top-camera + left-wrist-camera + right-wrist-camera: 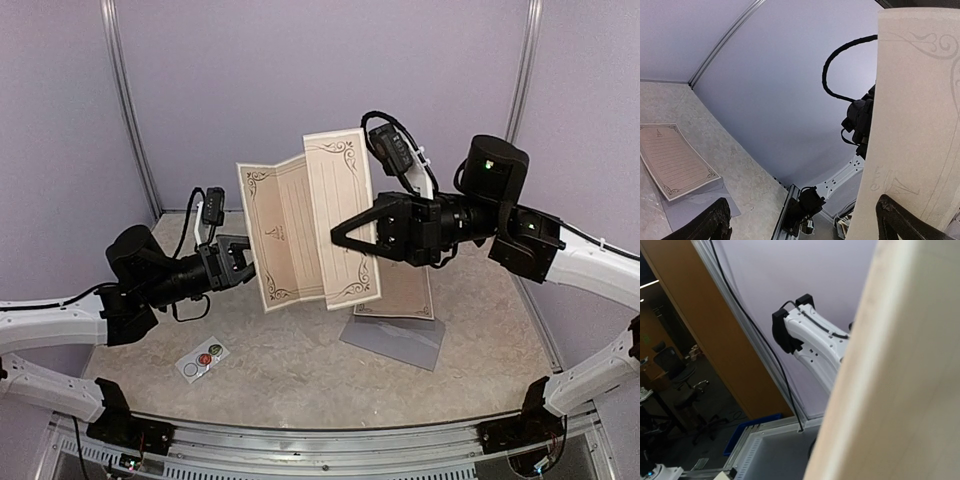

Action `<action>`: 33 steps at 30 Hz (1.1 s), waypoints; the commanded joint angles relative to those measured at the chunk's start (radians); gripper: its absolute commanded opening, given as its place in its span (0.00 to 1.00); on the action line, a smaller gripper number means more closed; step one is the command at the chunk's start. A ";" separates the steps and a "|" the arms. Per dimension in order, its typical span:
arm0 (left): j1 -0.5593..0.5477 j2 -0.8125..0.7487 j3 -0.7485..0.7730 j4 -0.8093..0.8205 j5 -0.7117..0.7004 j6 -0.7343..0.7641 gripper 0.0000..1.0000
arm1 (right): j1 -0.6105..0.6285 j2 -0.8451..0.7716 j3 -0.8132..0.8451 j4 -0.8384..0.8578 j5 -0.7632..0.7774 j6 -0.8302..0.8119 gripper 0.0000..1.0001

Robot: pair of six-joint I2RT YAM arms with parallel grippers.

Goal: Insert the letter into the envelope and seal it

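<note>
The letter (310, 220), a cream sheet with a printed border, is folded into panels and hangs upright in the air above the table. My right gripper (342, 236) is shut on its right panel from the right side. In the right wrist view the letter (905, 390) fills the right half and hides the fingers. My left gripper (248, 262) stands open at the letter's lower left edge. In the left wrist view the letter (920, 125) rises beside the right fingertip (895, 217), and the left gripper (804, 210) holds nothing. The grey envelope (395, 342) lies flat on the table.
A second cream sheet (402, 292) lies on the envelope; it also shows in the left wrist view as a cream sheet (675, 160) over the grey envelope (695, 207). A small white sticker card (203, 360) lies near the front left. Pale lavender walls enclose the table.
</note>
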 commanded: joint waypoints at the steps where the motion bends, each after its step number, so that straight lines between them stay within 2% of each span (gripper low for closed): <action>1: -0.009 0.005 0.005 0.092 0.058 -0.016 0.97 | 0.002 -0.005 -0.009 0.041 -0.040 0.009 0.00; 10: -0.015 0.073 0.063 0.163 0.098 -0.023 0.99 | 0.002 0.005 -0.006 0.075 -0.099 0.025 0.00; 24: -0.041 0.205 0.174 0.264 0.178 -0.041 0.99 | 0.002 0.023 0.013 0.060 -0.112 0.012 0.00; 26: -0.041 0.216 0.178 0.285 0.179 -0.047 0.96 | 0.002 0.023 0.015 0.062 -0.111 0.012 0.00; 33: -0.042 0.234 0.170 0.343 0.201 -0.071 0.67 | 0.002 0.021 0.016 0.049 -0.094 0.000 0.00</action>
